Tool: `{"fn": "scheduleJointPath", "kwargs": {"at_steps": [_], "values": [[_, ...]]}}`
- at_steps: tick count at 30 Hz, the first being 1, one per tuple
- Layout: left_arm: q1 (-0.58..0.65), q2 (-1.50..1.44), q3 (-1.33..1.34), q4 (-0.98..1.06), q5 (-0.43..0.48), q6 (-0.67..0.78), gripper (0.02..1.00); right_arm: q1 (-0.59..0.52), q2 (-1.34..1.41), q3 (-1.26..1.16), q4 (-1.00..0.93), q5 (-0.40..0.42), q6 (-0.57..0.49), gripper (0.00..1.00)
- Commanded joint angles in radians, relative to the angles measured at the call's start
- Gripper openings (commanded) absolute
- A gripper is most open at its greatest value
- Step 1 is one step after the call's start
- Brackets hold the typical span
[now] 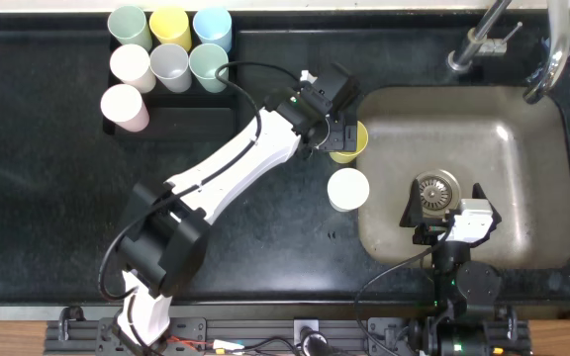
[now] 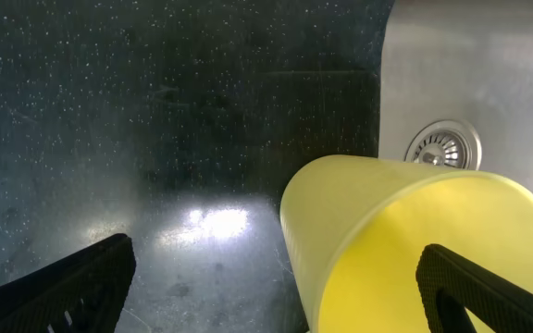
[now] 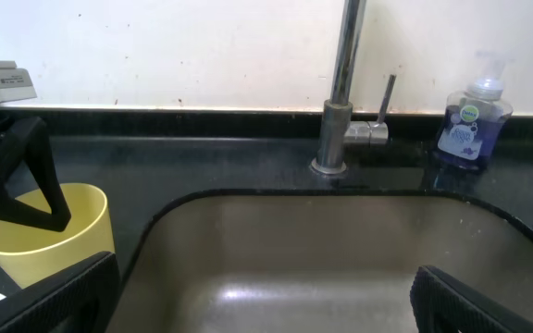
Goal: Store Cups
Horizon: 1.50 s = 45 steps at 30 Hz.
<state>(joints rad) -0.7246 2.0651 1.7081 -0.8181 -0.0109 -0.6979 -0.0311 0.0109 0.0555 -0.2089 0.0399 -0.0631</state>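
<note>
Left claw [image 2: 274,252] released at yellow cup [image 2: 387,236] on black counter [image 1: 57,218]; right claw [image 3: 265,268] released over sink [image 3: 340,231].

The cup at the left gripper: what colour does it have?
Yellow. The cup shows best in the left wrist view.

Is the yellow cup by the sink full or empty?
Empty: the left wrist view looks into the yellow cup and shows bare yellow walls, no liquid.
</note>
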Motion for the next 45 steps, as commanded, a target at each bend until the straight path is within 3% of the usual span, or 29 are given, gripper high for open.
{"fn": "scheduleJointPath", "kwargs": {"at_steps": [1, 2, 3, 5, 6, 19, 26, 34, 45], "values": [[0.008, 0.007, 0.012, 0.002, 0.010, -0.018, 1.000, 0.005, -0.008, 0.003, 0.008, -0.006, 0.004, 0.993], [0.009, 0.007, 0.012, 0.002, 0.010, -0.018, 0.991, 0.005, -0.008, 0.003, 0.008, -0.006, 0.004, 0.993], [0.011, 0.008, 0.012, 0.000, 0.010, -0.018, 0.919, 0.005, -0.008, 0.003, 0.008, -0.006, 0.004, 0.993], [0.012, 0.008, 0.012, -0.003, 0.010, -0.019, 0.097, 0.005, -0.008, 0.003, 0.008, -0.006, 0.004, 0.996], [0.012, 0.008, 0.012, -0.003, 0.010, -0.019, 0.036, 0.005, -0.007, 0.003, 0.008, -0.006, 0.004, 0.996], [0.099, -0.066, 0.016, -0.012, 0.010, -0.027, 0.036, 0.005, -0.007, 0.003, 0.008, -0.006, 0.004, 0.996], [0.395, -0.286, 0.025, -0.358, 0.010, -0.179, 0.036, 0.005, -0.008, 0.003, 0.008, -0.006, 0.004, 0.996], [0.676, -0.317, 0.018, -0.386, 0.010, -0.180, 0.036, 0.005, -0.008, 0.003, 0.008, -0.006, 0.004, 0.996], [0.703, -0.256, 0.013, -0.395, -0.078, -0.194, 0.038, 0.005, -0.008, 0.003, 0.008, -0.006, 0.004, 0.996]]}}
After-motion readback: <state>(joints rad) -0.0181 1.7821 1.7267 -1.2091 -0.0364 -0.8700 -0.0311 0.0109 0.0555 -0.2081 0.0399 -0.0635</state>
